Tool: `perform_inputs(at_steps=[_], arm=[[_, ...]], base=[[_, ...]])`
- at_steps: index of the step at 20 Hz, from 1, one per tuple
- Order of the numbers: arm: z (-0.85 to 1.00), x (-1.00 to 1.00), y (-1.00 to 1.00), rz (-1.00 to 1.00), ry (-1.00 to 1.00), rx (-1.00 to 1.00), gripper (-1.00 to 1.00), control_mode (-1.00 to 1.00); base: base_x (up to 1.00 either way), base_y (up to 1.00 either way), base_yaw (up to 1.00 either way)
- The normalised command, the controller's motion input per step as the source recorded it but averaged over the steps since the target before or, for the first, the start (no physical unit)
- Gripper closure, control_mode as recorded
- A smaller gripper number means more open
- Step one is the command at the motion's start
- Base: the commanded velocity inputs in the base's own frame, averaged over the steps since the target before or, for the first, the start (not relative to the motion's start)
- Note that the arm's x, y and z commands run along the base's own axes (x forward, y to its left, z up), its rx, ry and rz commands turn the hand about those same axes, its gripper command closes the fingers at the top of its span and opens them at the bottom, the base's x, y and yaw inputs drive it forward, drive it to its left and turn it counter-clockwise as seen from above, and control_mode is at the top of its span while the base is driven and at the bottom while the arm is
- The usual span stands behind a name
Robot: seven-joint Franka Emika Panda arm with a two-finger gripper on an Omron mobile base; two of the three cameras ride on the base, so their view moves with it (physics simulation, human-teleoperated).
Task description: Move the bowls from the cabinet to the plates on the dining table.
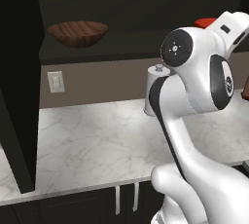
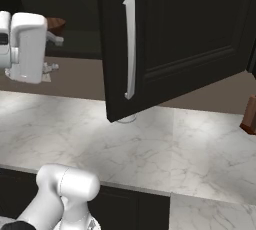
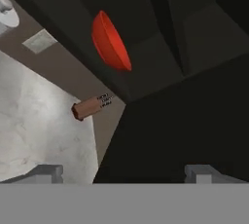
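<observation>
A glossy red bowl (image 3: 111,40) sits on the lower shelf of the near-black cabinet (image 3: 160,52); the hand view is rolled, so the bowl looks tipped on its side. My gripper (image 3: 124,173) is open, some way short of the red bowl, with nothing between its fingertips (image 3: 46,172). The wide dark-brown wooden bowl (image 1: 78,33) rests further left on the same shelf. A sliver of the red bowl (image 1: 206,22) peeks out behind my arm. The gripper (image 2: 52,52) is raised at shelf height beside the open cabinet door (image 2: 175,39). The plates and dining table are out of view.
The open door with its silver bar handle (image 2: 130,49) juts out over the marble counter (image 2: 150,144). Another dark door panel (image 1: 17,96) stands at the left. A paper-towel holder (image 1: 155,91), a wall outlet (image 1: 56,82) and a brown knife block (image 3: 90,106) stand by the back wall.
</observation>
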Motion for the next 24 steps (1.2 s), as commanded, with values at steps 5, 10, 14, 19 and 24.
perform_inputs(at_steps=[5,10,14,19,24], arm=[[0.0,0.0,-0.35,-0.32,0.0,0.0,-1.0,-1.0],[0.02,0.01,-0.33,-0.27,0.0,0.0,-1.0,-1.0],[0.09,0.17,-0.37,-0.16,0.0,0.0,-1.0,-1.0],[0.03,0.48,-0.44,-0.07,0.01,0.0,-1.0,-1.0],[0.0,0.75,-0.27,-0.03,0.0,0.0,-1.0,-1.0]], base=[[0.0,0.0,0.0],[0.0,0.0,0.0],[0.0,0.0,0.0],[0.0,0.0,0.0],[0.0,0.0,0.0]])
